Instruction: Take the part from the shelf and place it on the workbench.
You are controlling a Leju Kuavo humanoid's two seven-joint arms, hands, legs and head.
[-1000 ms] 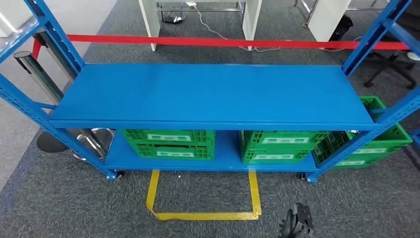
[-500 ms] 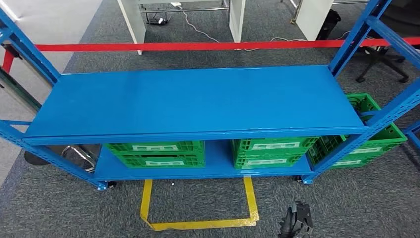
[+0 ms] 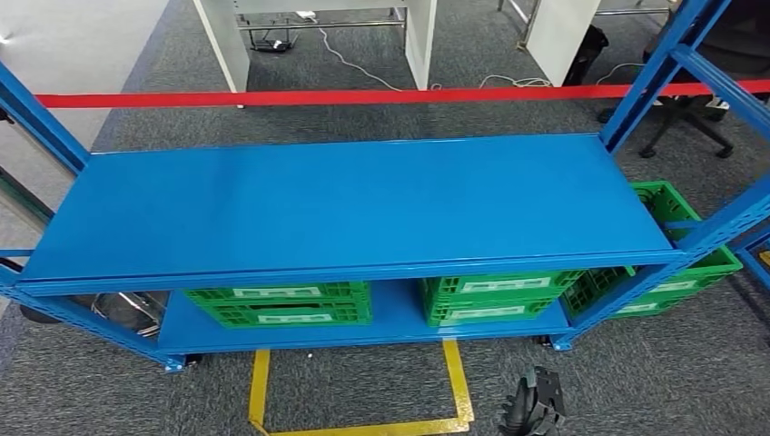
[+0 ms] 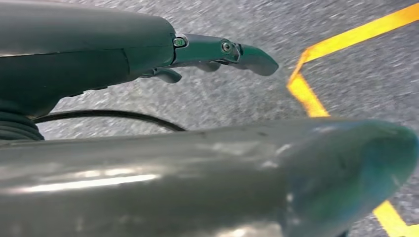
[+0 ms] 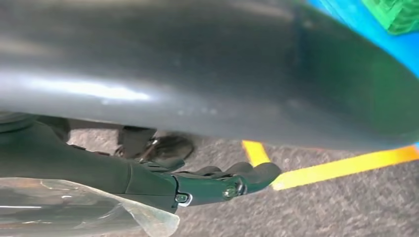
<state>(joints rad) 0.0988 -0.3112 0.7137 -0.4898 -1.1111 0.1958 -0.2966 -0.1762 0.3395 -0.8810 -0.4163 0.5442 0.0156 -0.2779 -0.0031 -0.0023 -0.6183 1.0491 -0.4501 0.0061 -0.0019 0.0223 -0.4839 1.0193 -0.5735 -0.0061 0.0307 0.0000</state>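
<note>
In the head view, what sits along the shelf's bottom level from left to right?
Left green crate → middle green crate; the right green crate stands on the floor past the blue shelf's right end.

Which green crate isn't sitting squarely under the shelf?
The rightmost green crate: it sits turned at an angle, on the floor past the blue shelf's end post. The other two sit straight underneath.

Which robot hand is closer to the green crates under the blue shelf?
The right hand hangs low just in front of the green crates. The left hand hangs over carpet beside yellow tape; its distance is unclear.
</note>
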